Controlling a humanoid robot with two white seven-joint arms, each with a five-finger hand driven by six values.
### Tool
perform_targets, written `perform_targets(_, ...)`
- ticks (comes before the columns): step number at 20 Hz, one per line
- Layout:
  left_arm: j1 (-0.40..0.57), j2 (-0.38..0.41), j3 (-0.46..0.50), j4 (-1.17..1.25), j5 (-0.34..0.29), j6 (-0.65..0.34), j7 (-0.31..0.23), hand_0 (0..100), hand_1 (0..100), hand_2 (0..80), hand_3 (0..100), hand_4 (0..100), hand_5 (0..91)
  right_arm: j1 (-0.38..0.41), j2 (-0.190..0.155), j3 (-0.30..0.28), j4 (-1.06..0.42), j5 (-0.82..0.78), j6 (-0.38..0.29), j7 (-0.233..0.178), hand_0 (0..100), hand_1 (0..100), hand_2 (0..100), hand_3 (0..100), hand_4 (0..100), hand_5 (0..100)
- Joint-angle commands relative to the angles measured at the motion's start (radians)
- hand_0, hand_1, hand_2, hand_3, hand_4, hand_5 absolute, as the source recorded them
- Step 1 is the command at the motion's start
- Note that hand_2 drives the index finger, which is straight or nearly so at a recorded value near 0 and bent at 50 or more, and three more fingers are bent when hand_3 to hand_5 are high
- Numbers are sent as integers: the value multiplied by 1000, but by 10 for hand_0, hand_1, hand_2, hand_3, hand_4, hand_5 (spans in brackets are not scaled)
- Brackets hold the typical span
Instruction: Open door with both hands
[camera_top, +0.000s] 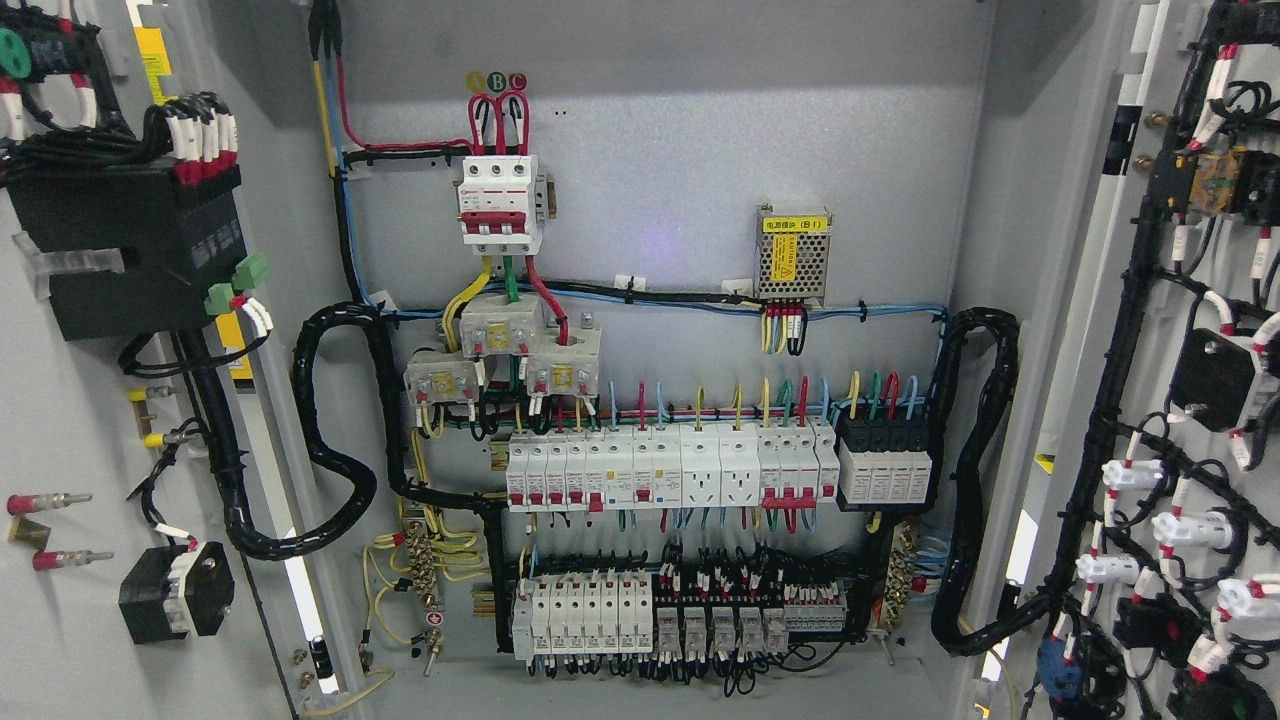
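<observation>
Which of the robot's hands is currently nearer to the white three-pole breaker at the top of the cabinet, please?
Neither can be named: no hand or arm appears in the head view. The white three-pole breaker sits on the backplate with both doors already swung open.

Pale grey coats the back panel (680, 150) of the cabinet and both doors, the left door (60, 620) and the right door (1120, 330), each strung with black wire bundles. A white breaker (498, 205) with red levers sits far up, fed by red looped wires under yellow, green and red round labels. To its right, a silver perforated power supply (793, 253) carries a yellow label. White breakers (660, 470) line the middle row, with red, blue, yellow and green wires rising from them, beside a black-and-white module (885, 465). Black corrugated conduit (330, 440) loops left. A black box (130, 250) with green connectors hangs on the left door.
</observation>
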Motion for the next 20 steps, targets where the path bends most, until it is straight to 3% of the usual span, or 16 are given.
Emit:
perform_targets(1,-29,22,0,0,0,0,0,0,0,0,0,0,0,-16,9,66,-3,-1,-9,-5,202,122,0,0,0,0)
perform_targets(4,-29,22,0,0,0,0,0,0,0,0,0,0,0,-17,9,66,-3,-2,-9,-44,201,121,0,0,0,0)
perform_targets(7,-29,22,0,0,0,0,0,0,0,0,0,0,0,-5,8,45,-4,-1,-9,-47,201,121,0,0,0,0)
perform_targets(12,-29,21,0,0,0,0,0,0,0,0,0,0,0,79,-12,-105,-12,7,0,-71,201,122,0,0,0,0)
perform_targets(16,-29,22,0,0,0,0,0,0,0,0,0,0,0,160,-124,-248,-62,7,-3,-142,201,122,0,0,0,0)
perform_targets(18,-29,22,0,0,0,0,0,0,0,0,0,0,0,187,-135,-297,-88,13,-9,-160,202,121,0,0,0,0)
perform_targets(20,-29,18,1,-3,6,-2,0,0,0,0,0,0,0,231,-176,-346,-139,16,-14,-182,201,122,0,0,0,0)
